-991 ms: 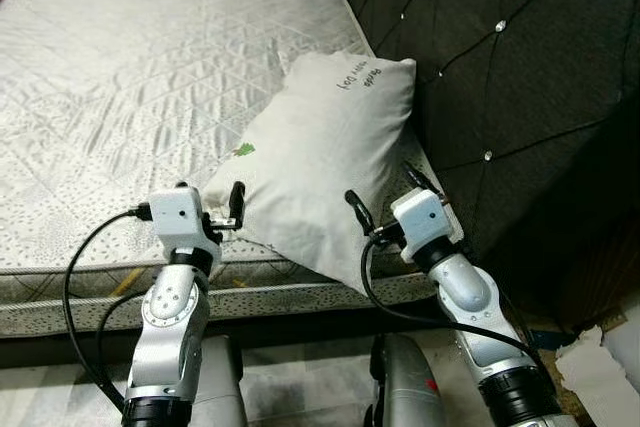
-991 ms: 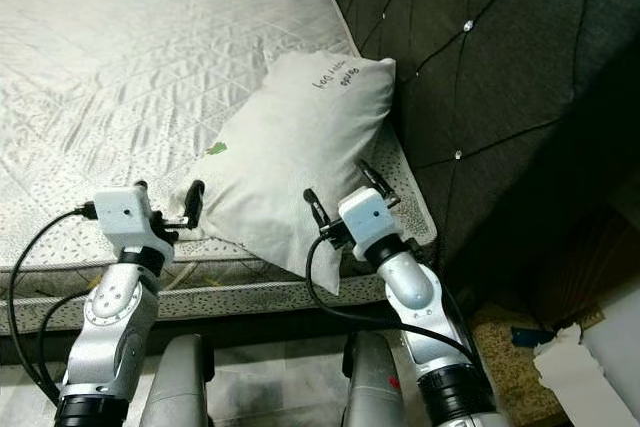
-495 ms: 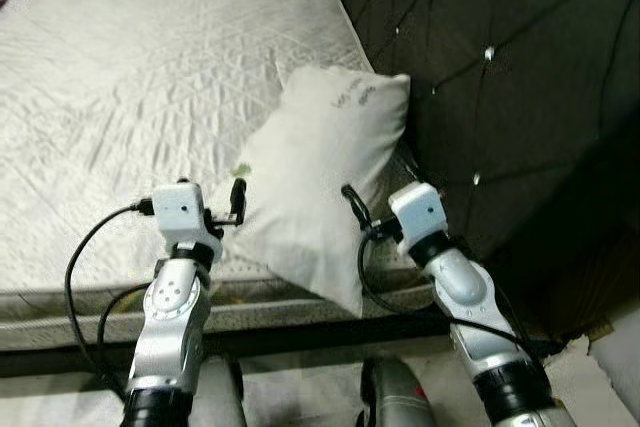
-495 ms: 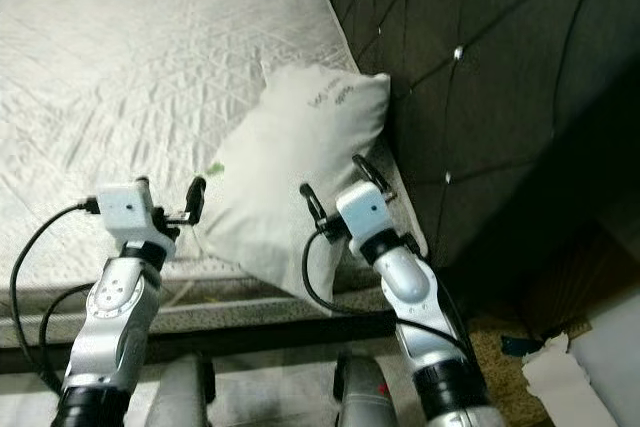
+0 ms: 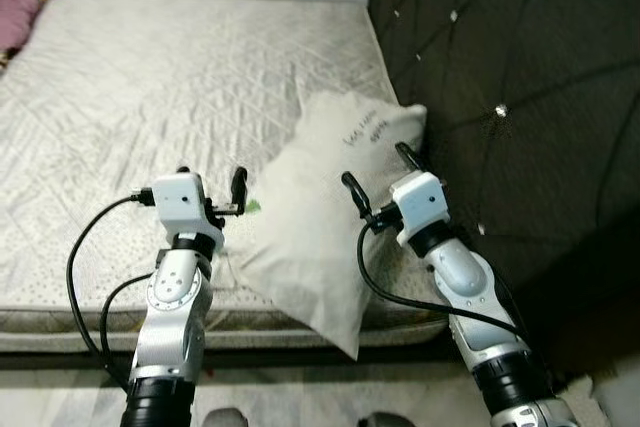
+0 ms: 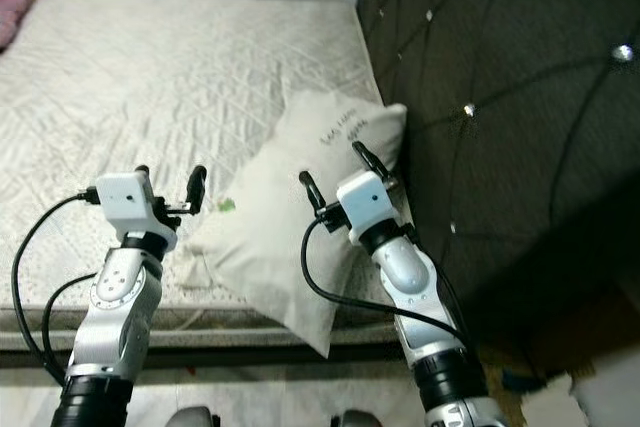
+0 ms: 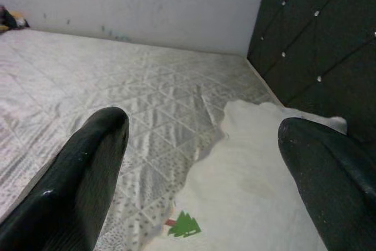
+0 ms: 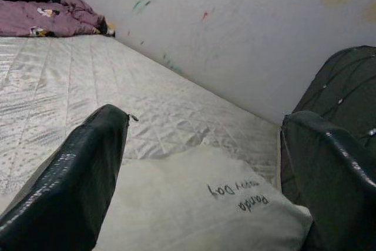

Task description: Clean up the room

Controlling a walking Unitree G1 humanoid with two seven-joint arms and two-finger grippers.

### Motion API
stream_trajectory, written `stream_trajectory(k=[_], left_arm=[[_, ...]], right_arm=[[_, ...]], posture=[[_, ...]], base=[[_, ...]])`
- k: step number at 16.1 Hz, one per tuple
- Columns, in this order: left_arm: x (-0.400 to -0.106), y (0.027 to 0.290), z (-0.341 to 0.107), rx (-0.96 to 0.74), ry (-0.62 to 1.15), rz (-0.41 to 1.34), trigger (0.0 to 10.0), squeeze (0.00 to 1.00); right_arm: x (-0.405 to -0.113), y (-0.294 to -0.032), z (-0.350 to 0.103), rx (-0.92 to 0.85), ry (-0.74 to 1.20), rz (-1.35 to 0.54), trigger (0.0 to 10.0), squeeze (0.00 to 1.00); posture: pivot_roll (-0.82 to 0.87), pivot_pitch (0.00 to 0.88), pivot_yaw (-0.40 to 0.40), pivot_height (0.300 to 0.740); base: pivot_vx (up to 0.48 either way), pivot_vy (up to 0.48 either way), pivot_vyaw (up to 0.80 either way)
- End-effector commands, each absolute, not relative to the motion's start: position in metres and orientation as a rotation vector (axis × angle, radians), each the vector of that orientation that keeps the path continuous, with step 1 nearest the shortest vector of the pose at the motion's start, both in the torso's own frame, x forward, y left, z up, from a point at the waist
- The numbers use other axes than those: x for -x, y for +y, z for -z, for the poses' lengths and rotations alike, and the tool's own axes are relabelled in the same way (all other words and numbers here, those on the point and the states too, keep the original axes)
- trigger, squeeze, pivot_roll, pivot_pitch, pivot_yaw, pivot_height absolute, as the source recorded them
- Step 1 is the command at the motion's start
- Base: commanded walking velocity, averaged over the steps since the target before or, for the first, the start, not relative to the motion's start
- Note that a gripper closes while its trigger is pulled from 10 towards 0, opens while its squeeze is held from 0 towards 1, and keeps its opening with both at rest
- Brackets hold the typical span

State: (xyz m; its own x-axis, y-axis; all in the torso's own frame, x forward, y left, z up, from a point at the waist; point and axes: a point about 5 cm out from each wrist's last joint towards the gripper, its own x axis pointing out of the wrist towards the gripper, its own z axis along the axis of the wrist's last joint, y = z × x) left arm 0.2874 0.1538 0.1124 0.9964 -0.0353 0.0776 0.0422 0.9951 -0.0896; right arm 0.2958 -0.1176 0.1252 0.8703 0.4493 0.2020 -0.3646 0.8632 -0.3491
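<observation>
Pillow point(image 5: 315, 222), off-white with a line of dark handwriting near its top corner and a small green tree print on one side, lies at the centre of the head views, on the right-hand part of the bed's quilted grey-white mattress point(image 5: 150, 87), its upper end against the dark tufted headboard point(image 5: 520, 77) and its lower corner hanging over the mattress edge. Both silver arms are raised in the lower half of the frame. The left gripper point(image 5: 210, 179), lower left of centre, hovers just beside the pillow's left edge with its jaws spread and nothing between them. The right gripper point(image 5: 378, 169), right of centre, is held over the pillow's upper right part, jaws likewise spread wide and empty. A crumpled purple cloth point(image 5: 20, 9) sits at the upper left corner on the far side of the bed, beside the pale wall point(image 8: 235, 22).
</observation>
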Motion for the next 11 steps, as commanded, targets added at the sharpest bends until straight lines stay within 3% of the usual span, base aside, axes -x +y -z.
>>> stream_trajectory(k=[1,6,11], left_arm=[[-0.286,0.155,-0.109,0.083,-0.065,0.035,10.0,0.00],[-0.277,0.170,-0.098,0.042,-0.036,-0.010,10.0,0.00],[-0.274,0.173,-0.091,0.042,-0.016,-0.016,10.0,0.00]], right_arm=[[-0.295,-0.120,-0.124,0.296,-0.271,-0.417,10.0,0.00],[-0.295,-0.136,-0.112,0.101,-0.150,-0.230,10.0,0.00],[-0.297,-0.145,-0.109,0.074,-0.115,-0.168,10.0,0.00]], posture=[[-0.01,0.000,-0.029,0.740],[0.00,0.000,-0.017,0.740],[-0.01,0.000,-0.021,0.740]], base=[[0.000,0.000,0.00],[0.000,0.000,0.00],[0.000,0.000,0.00]])
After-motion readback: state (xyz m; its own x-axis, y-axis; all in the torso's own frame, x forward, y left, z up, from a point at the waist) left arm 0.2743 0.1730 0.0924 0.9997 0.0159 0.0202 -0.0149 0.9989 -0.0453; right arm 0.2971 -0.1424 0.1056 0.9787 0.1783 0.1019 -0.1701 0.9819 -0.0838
